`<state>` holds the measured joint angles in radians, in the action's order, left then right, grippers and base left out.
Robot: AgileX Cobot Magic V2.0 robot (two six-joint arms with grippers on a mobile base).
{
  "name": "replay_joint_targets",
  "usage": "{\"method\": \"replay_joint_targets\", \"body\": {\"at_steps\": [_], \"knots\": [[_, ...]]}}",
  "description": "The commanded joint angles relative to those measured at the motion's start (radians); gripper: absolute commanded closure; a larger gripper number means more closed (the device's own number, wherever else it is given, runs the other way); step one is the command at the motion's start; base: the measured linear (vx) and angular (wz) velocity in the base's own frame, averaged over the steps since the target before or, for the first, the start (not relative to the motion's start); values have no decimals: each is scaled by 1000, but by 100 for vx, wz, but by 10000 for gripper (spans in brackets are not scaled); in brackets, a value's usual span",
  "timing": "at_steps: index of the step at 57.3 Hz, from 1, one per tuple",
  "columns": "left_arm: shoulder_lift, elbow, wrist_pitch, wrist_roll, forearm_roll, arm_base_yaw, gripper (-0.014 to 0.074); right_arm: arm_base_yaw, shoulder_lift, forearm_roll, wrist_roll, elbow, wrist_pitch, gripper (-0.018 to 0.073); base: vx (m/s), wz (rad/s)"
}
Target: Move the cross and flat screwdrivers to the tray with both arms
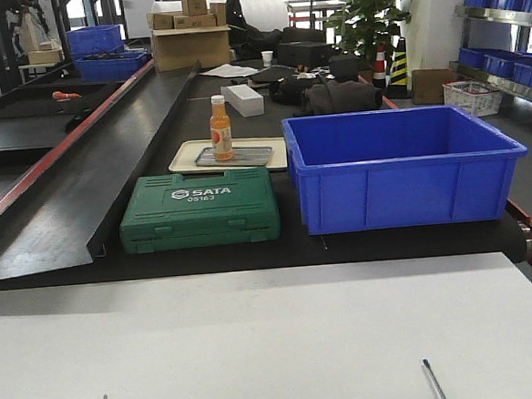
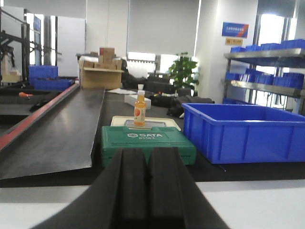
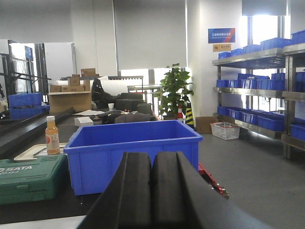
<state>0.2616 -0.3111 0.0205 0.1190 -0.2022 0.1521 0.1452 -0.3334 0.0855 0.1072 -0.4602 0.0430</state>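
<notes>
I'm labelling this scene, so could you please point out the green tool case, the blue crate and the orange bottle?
green tool case (image 1: pixel 203 206): front view, middle of lid.
blue crate (image 1: pixel 403 194): front view, near wall.
orange bottle (image 1: pixel 221 137): front view, its label.

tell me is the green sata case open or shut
Shut. The green case lies flat, lid down on its base, with only a thin seam along the front.

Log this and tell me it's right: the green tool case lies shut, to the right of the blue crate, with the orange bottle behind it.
Wrong side. The green tool case lies shut to the left of the blue crate, with the orange bottle behind it, as the front-facing view shows.
</notes>
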Motion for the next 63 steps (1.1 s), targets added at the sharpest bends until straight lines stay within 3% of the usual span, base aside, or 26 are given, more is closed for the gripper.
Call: {"method": "replay_joint_targets", "body": {"at_steps": [1,9,20,34,42,55,63], "knots": [[187,-158,-1,14,-6,-1,594,7,-191,-4,1,-148,-43,568,0,0],[462,-317,-39,50,-6,-1,594,7,-405,-17,1,-267,-43,568,0,0],[706,-383,-20,50,-7,-1,592,7,-555,-18,1,-289,28,567,0,0],[825,-387,21,50,-7,-1,515,7,-613,-16,-5,-289,106,501,0,0],[829,-387,38,50,-7,-1,385,7,-613,-16,-4,-289,123,330,0,0],[829,-387,40,50,-7,-1,179,7,-613,-28,1,-289,122,-69,0,0],[829,-387,40,50,-7,-1,153,7,-613,-133,-3,-289,116,-158,0,0]]}}
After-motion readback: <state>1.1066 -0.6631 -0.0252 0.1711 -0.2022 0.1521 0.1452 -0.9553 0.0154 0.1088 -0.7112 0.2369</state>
